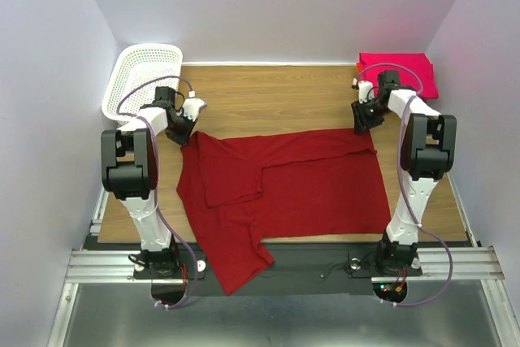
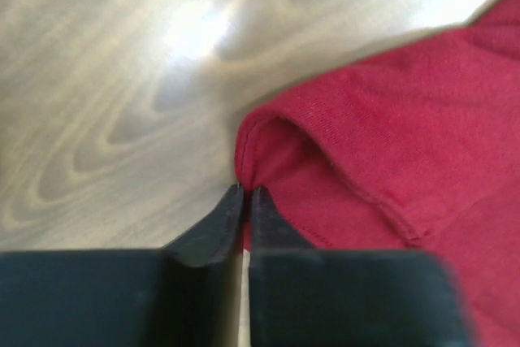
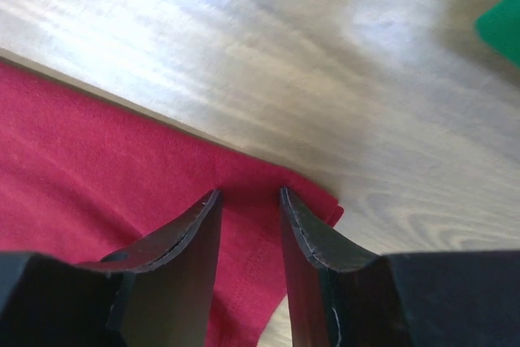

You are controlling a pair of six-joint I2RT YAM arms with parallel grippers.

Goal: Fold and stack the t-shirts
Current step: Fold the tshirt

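Observation:
The large crimson t-shirt (image 1: 284, 184) lies spread on the wooden table, partly folded, with one part hanging over the near edge. My left gripper (image 1: 185, 130) is at its far left corner. In the left wrist view the gripper (image 2: 246, 193) is shut and pinches a fold of the crimson cloth (image 2: 390, 136). My right gripper (image 1: 362, 123) is at the far right corner. In the right wrist view it (image 3: 249, 194) is open, with the fingertips down on the cloth (image 3: 97, 152) either side of the corner. A folded bright pink t-shirt (image 1: 402, 71) lies at the far right.
A white lattice basket (image 1: 142, 75) stands at the far left corner. A piece of green cloth (image 3: 502, 26) shows at the right edge of the right wrist view. Bare wood (image 1: 276, 99) lies beyond the crimson shirt. Walls enclose the table on three sides.

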